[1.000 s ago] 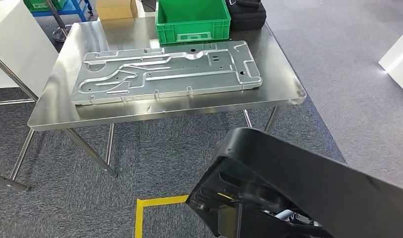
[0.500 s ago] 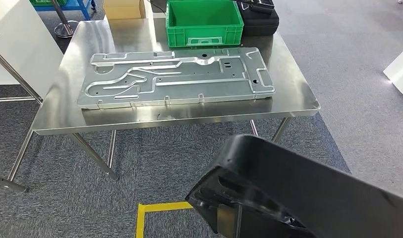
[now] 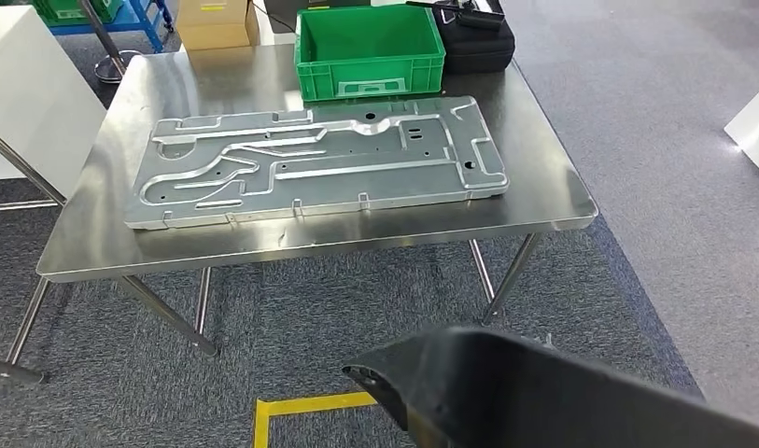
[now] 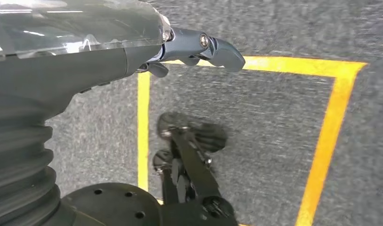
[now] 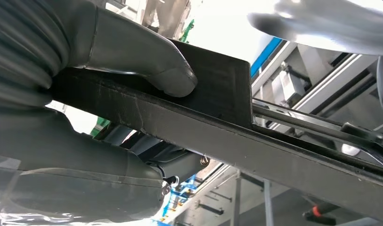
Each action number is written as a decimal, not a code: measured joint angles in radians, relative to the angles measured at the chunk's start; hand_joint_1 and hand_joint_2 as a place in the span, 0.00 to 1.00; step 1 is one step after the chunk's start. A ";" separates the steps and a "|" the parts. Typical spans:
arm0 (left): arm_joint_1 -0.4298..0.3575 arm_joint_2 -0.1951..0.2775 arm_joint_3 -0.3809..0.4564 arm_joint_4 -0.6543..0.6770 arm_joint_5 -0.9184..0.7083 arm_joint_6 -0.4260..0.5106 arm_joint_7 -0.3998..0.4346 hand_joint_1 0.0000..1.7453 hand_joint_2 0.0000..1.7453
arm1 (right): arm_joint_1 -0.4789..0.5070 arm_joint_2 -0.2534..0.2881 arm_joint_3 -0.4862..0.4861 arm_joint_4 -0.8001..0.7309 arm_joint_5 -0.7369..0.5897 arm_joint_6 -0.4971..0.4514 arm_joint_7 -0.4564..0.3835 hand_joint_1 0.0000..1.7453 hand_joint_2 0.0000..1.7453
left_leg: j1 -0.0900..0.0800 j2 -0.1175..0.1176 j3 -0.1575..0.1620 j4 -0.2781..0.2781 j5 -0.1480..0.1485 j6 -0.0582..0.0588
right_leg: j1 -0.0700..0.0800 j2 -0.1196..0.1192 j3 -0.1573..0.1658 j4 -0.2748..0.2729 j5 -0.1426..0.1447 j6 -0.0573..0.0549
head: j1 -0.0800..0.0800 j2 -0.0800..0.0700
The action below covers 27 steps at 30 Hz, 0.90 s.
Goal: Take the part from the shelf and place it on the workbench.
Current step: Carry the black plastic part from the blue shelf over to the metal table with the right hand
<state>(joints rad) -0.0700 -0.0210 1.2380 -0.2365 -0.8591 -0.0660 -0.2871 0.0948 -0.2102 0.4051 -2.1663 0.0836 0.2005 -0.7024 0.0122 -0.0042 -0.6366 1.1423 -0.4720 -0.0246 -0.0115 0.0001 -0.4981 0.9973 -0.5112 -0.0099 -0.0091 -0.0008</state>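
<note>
The part is a long black moulded piece (image 3: pixel 562 401) that crosses the lower right of the head view, out over the carpet in front of the steel workbench (image 3: pixel 543 201). In the right wrist view my right hand (image 5: pixel 147 66) grips this black part (image 5: pixel 217 127), the thick grey thumb pressed on its flat face and the palm beneath it. My left hand (image 4: pixel 199 47) hangs over the floor, holding nothing, its dark fingers apart.
On the workbench lie a large stamped metal plate (image 3: pixel 310 168), a green crate (image 3: pixel 371 47) and a black case (image 3: pixel 478 42) at the back. A cardboard box (image 3: pixel 212 23) stands beyond. Yellow floor tape (image 3: pixel 301 406) marks the carpet; a white cabinet (image 3: pixel 30 84) stands at the left.
The whole picture has shifted, so the camera has moved. The black part now sits lower in the head view, with less of it showing.
</note>
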 joint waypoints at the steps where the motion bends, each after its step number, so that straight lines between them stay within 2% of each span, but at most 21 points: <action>1: -0.001 0.001 0.000 0.000 0.000 0.000 0.000 0.00 1.00 | -0.004 0.000 -0.003 0.000 -0.003 0.004 0.000 1.00 1.00 | -0.002 0.000 0.027 -0.064 0.028 0.003 | 0.001 0.001 0.010 0.001 -0.009 0.006 | 0.000 0.000; 2: -0.002 0.002 0.000 0.000 0.000 0.000 0.001 0.00 1.00 | -0.008 0.001 -0.005 0.000 -0.005 0.008 0.000 1.00 1.00 | -0.004 0.001 0.044 -0.102 0.038 0.008 | 0.002 0.000 0.015 0.001 -0.016 0.011 | 0.000 0.000; 3: -0.003 0.002 0.001 0.000 0.000 0.000 0.001 0.00 1.00 | -0.011 0.002 -0.008 0.001 -0.006 0.013 0.000 1.00 1.00 | -0.007 0.001 0.051 -0.114 0.030 0.014 | 0.003 0.000 0.017 0.000 -0.020 0.017 | 0.001 0.000; 6: -0.003 0.004 0.003 0.000 0.001 0.000 0.001 0.00 1.00 | -0.020 0.005 -0.013 0.001 -0.009 0.025 0.000 1.00 1.00 | -0.007 -0.001 0.061 -0.129 0.023 0.035 | 0.001 0.000 0.020 0.001 -0.032 0.033 | 0.003 0.000; 7: -0.003 0.004 0.004 0.000 0.002 0.000 0.001 0.00 1.00 | -0.025 0.006 -0.015 0.001 -0.010 0.028 0.000 1.00 1.00 | -0.005 -0.001 0.068 -0.135 0.021 0.041 | 0.000 0.000 0.012 0.023 -0.044 0.038 | 0.004 0.000; 8: -0.003 0.004 0.005 0.000 0.003 0.000 0.001 0.00 1.00 | -0.030 0.008 -0.017 0.002 -0.012 0.031 0.000 1.00 1.00 | -0.003 -0.001 0.076 -0.140 0.019 0.047 | -0.001 0.000 -0.010 0.069 -0.065 0.041 | 0.005 0.000; 10: -0.005 0.004 0.008 0.000 0.007 0.000 0.000 0.00 1.00 | -0.038 0.012 -0.023 0.005 -0.018 0.036 0.000 1.00 1.00 | -0.005 0.000 0.086 -0.143 0.010 0.054 | -0.002 0.000 -0.098 0.213 -0.116 0.046 | 0.006 0.000; 11: -0.005 0.004 0.009 0.000 0.008 0.000 0.000 0.00 1.00 | -0.040 0.014 -0.027 0.008 -0.021 0.037 0.000 1.00 1.00 | -0.006 -0.001 0.091 -0.142 0.005 0.056 | -0.003 0.000 -0.144 0.274 -0.127 0.047 | 0.006 0.000; 12: -0.005 0.005 0.010 0.000 0.009 0.000 -0.001 0.00 1.00 | -0.042 0.016 -0.031 0.010 -0.023 0.039 0.000 1.00 1.00 | -0.008 -0.002 0.098 -0.142 -0.002 0.056 | -0.002 0.000 -0.175 0.304 -0.117 0.046 | 0.006 0.000; 13: -0.004 0.005 0.011 0.000 0.010 0.001 -0.001 0.00 1.00 | -0.043 0.017 -0.036 0.012 -0.025 0.042 0.000 1.00 1.00 | -0.009 -0.003 0.108 -0.142 -0.009 0.056 | -0.002 0.000 -0.186 0.293 -0.084 0.044 | 0.007 0.000; 14: -0.004 0.005 0.013 0.000 0.010 0.001 -0.003 0.00 1.00 | -0.044 0.020 -0.040 0.014 -0.026 0.046 0.000 1.00 1.00 | -0.011 -0.003 0.121 -0.142 -0.018 0.055 | -0.001 -0.001 -0.176 0.243 -0.034 0.039 | 0.007 0.000; 15: -0.003 0.005 0.014 0.000 0.010 0.000 -0.005 0.00 1.00 | -0.044 0.022 -0.045 0.013 -0.026 0.050 0.000 1.00 1.00 | -0.012 -0.003 0.133 -0.143 -0.027 0.053 | 0.002 -0.004 -0.155 0.174 0.018 0.031 | 0.007 0.000; 16: -0.004 0.005 0.014 0.000 0.010 0.000 -0.007 0.00 1.00 | -0.044 0.024 -0.048 0.012 -0.026 0.052 0.000 1.00 1.00 | -0.015 -0.003 0.143 -0.142 -0.037 0.049 | 0.008 -0.010 -0.134 0.113 0.054 0.022 | 0.006 0.000; 17: -0.003 0.005 0.014 0.000 0.009 0.000 -0.009 0.00 1.00 | -0.044 0.028 -0.051 0.009 -0.026 0.053 0.000 1.00 1.00 | -0.016 -0.003 0.149 -0.142 -0.044 0.045 | 0.013 -0.016 -0.116 0.066 0.073 0.014 | 0.006 0.000; 19: -0.004 0.005 0.015 0.000 0.007 0.000 -0.012 0.00 1.00 | -0.044 0.036 -0.056 0.003 -0.023 0.053 0.000 1.00 1.00 | -0.018 0.003 0.152 -0.144 -0.052 0.035 | 0.020 -0.018 -0.108 0.038 0.068 0.003 | 0.006 0.000; 21: -0.006 0.009 0.015 -0.002 0.004 -0.001 -0.013 0.00 1.00 | -0.043 0.044 -0.059 -0.005 -0.015 0.051 0.000 1.00 1.00 | -0.020 0.011 0.158 -0.146 -0.063 0.025 | 0.013 -0.009 -0.099 0.024 0.062 -0.004 | 0.005 0.000; 23: -0.008 0.011 0.015 -0.004 0.001 -0.005 -0.014 0.00 1.00 | -0.042 0.051 -0.059 -0.010 -0.003 0.047 0.000 1.00 1.00 | -0.019 0.012 0.142 -0.091 -0.094 0.015 | 0.004 -0.004 -0.079 0.010 0.057 -0.012 | -0.002 0.000; 25: -0.009 0.013 0.015 -0.004 0.000 -0.009 -0.016 0.00 1.00 | -0.041 0.058 -0.059 -0.012 0.005 0.040 0.000 1.00 1.00 | -0.012 0.010 0.067 0.043 -0.145 0.007 | 0.003 -0.003 -0.065 0.006 0.048 -0.018 | -0.009 0.000; 26: -0.008 0.014 0.016 -0.004 0.001 -0.010 -0.016 0.00 1.00 | -0.040 0.060 -0.059 -0.011 0.009 0.034 0.000 1.00 1.00 | -0.009 0.010 0.022 0.108 -0.160 0.002 | 0.003 -0.001 -0.061 0.007 0.043 -0.019 | -0.010 0.000; 27: -0.006 0.015 0.017 -0.004 0.001 -0.012 -0.016 0.00 1.00 | -0.039 0.062 -0.059 -0.011 0.014 0.026 0.000 1.00 1.00 | -0.006 0.010 -0.011 0.144 -0.156 -0.001 | 0.003 0.001 -0.054 0.007 0.038 -0.018 | -0.010 0.000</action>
<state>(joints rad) -0.0762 -0.0064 1.2545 -0.2407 -0.8577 -0.0780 -0.3036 0.0561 -0.1483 0.3464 -2.1771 0.0976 0.2264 -0.7023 0.0058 0.0059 -0.6477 1.2867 -0.6279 -0.0255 -0.0087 0.0012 -0.5524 1.0043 -0.4730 -0.0280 -0.0193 -0.0008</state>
